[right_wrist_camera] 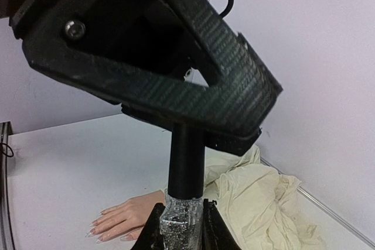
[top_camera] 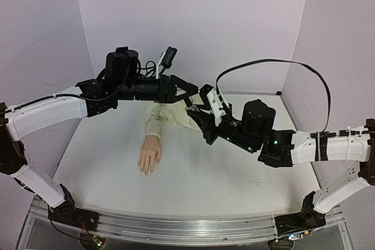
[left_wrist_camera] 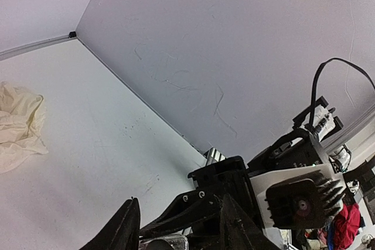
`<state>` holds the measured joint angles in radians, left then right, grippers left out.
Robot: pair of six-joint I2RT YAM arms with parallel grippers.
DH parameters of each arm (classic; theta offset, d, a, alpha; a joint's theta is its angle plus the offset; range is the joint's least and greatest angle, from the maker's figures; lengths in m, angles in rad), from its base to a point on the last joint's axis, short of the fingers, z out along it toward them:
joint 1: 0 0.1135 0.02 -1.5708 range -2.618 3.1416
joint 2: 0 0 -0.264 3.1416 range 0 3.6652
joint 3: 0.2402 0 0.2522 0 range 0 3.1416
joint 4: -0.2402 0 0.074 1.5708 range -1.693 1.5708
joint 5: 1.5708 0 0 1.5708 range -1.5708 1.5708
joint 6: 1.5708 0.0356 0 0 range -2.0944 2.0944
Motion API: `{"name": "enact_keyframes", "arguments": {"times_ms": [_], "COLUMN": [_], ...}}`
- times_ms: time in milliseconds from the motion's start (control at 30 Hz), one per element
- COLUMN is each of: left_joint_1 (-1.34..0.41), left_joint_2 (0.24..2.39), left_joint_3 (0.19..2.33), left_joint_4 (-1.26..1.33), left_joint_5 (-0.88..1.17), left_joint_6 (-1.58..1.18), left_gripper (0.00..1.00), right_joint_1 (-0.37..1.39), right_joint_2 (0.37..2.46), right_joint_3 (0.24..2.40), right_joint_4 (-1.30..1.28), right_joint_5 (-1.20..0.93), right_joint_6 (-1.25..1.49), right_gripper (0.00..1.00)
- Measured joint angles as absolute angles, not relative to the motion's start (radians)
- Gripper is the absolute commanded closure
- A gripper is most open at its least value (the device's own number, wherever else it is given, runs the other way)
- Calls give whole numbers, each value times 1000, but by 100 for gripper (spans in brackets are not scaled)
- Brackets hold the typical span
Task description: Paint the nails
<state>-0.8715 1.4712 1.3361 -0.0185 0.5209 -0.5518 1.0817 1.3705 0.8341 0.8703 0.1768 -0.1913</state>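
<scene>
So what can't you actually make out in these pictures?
- Top view: the nails of the mannequin hand are too small to show any paint.
- Right wrist view: the black cap of the polish bottle runs up behind the left arm's jaws, hiding whether they grip it.
- Left wrist view: the bottom edge cuts off what lies between the jaws.
- Top view: the arms cover part of the sleeve.
</scene>
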Motion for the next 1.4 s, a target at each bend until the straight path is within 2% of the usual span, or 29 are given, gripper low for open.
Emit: {"name": "enact_keyframes", "arguments": {"times_ms": [100, 200, 333, 533, 667, 767, 900, 1000, 1100, 1200, 1233, 1300, 1400], "left_joint_1": [-873, -876, -881, -883, -879, -867, -871, -908, -953, -971, -971, -969, -958], "left_joint_2": [1475, 1475, 1475, 1475, 1475, 1473, 1445, 1425, 1428, 1434, 1437, 1440, 1433], "left_joint_3": [1336, 1336, 1336, 1335, 1335, 1336, 1338, 1369, 1407, 1407, 1407, 1405, 1383], "left_joint_4": [-19, -19, -18, -17, -19, -13, 21, 24, 42, 55, 55, 54, 49], "left_joint_5": [509, 496, 477, 450, 484, 618, 879, 1085, 1198, 1236, 1239, 1236, 1231], "left_joint_6": [-551, -550, -549, -512, -472, -390, -234, -147, -93, -67, -67, -71, -112], "left_gripper": [57, 69, 78, 98, 100, 100, 100, 100, 100, 100, 94, 62, 28], "right_joint_1": [1090, 1095, 1096, 1097, 1093, 1052, 985, 987, 1007, 1017, 1016, 1012, 999], "right_joint_2": [1378, 1384, 1391, 1393, 1388, 1348, 1285, 1286, 1290, 1290, 1290, 1290, 1275], "right_joint_3": [841, 848, 859, 878, 879, 878, 878, 892, 897, 893, 889, 876, 850], "right_joint_4": [890, 910, 917, 899, 883, 835, 809, 887, 973, 990, 993, 1004, 1007], "right_joint_5": [206, 233, 253, 264, 226, 56, -386, -660, -796, -838, -839, -837, -838], "right_joint_6": [-202, -210, -213, -200, -166, -105, 29, 180, 295, 345, 350, 353, 318], "right_gripper": [100, 100, 100, 100, 100, 100, 100, 100, 100, 100, 100, 100, 100]}}
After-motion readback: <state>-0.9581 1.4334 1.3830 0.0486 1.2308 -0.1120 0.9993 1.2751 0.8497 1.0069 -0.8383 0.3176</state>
